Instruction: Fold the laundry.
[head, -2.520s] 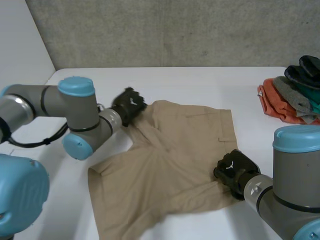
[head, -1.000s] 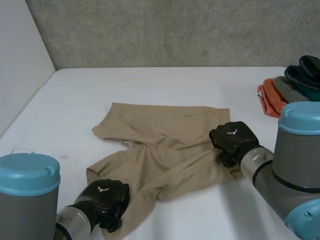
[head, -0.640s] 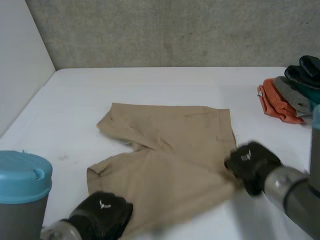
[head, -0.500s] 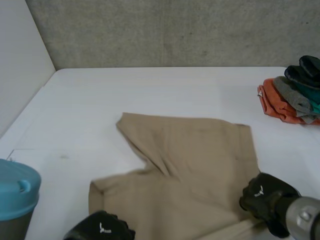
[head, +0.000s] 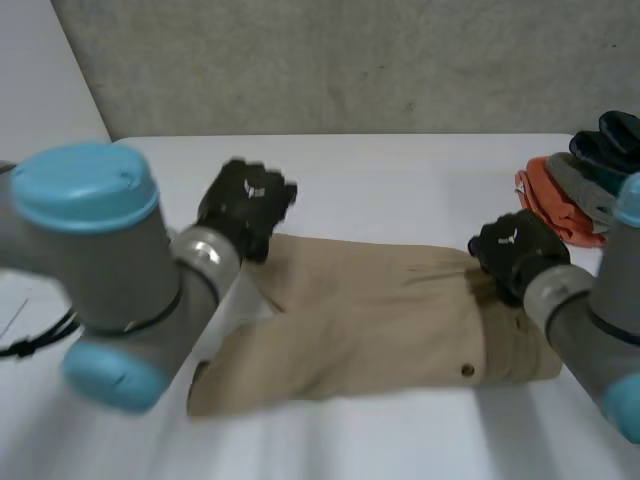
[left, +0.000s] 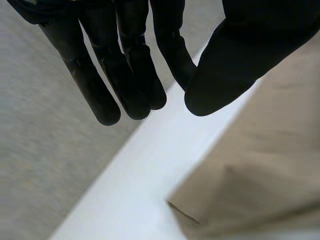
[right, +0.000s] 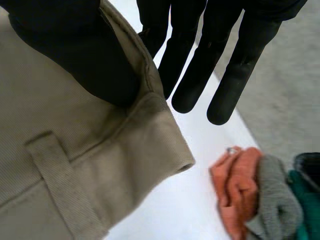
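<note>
Shorts (head: 380, 320): tan, folded over on themselves, lay flat across the middle of the white surface (head: 400, 170); waistband toward the robot's right, button (head: 467, 371) near the front right corner.
Left hand (head: 245, 205): released, fingers straight and close together; it hovered at the far left corner of the shorts.
Left wrist view: the left hand (left: 125, 60) held nothing; its fingertips were over bare surface, with the shorts (left: 270, 165) beside and below the thumb.
Right hand (head: 512, 255): holding the shorts; it sat at the far right corner of the shorts, on the waistband.
Right wrist view: the thumb (right: 75, 45) lay over the waistband; the straight fingers (right: 200, 45) reached past the waistband's edge over bare surface. A belt loop (right: 55, 175) lay under the palm.
Pile (head: 580, 195): orange, grey and teal clothes at the surface's far right, apart from the shorts.
</note>
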